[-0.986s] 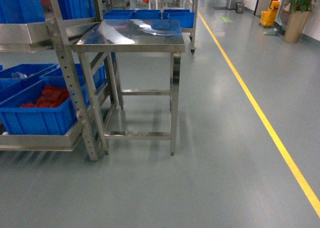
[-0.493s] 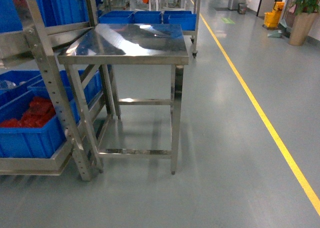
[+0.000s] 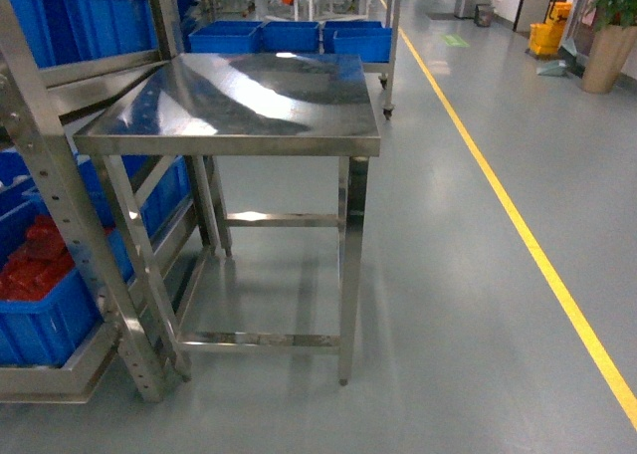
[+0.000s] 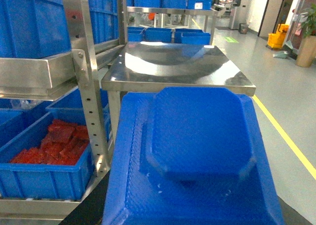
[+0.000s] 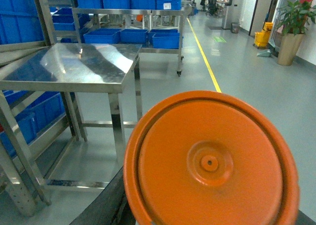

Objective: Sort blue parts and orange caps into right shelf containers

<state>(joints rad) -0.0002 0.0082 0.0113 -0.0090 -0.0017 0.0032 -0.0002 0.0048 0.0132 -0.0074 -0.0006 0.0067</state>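
Blue part (image 4: 197, 141) fills the near half of the left wrist view: chunky octagonal block on a wider textured base, hard moulded plastic. Judged stiff, light, not fragile; the fine-ribbed base should give grip, the smooth top less so. Best hold looks like the flat side edges of the base.

Orange cap (image 5: 212, 161) fills the near right of the right wrist view: round disc, raised rim, small centre boss. Prob. light, rigid, a bit slick on the face; take it across the rim, not the flat.

Both sit so close to the wrist cams that they seem carried at the grippers, and dark fingers show low in both wrist views, but the head view shows no arms at all. Both grippers are clenched on the pieces and hold them up.

Ahead: steel table (image 3: 239, 96), top bare. Left: steel rack (image 3: 60, 185) w/ blue crate (image 4: 44, 178) of red parts (image 4: 54, 143). More blue crates (image 3: 289, 36) on far shelving. Yellow floor line (image 3: 518, 225) to the right.

Hidden/unclear: no shelf to the right is in frame, so target bins aren't identifiable. Lower edges of part and cap cut off. Far crates' contents not visible.
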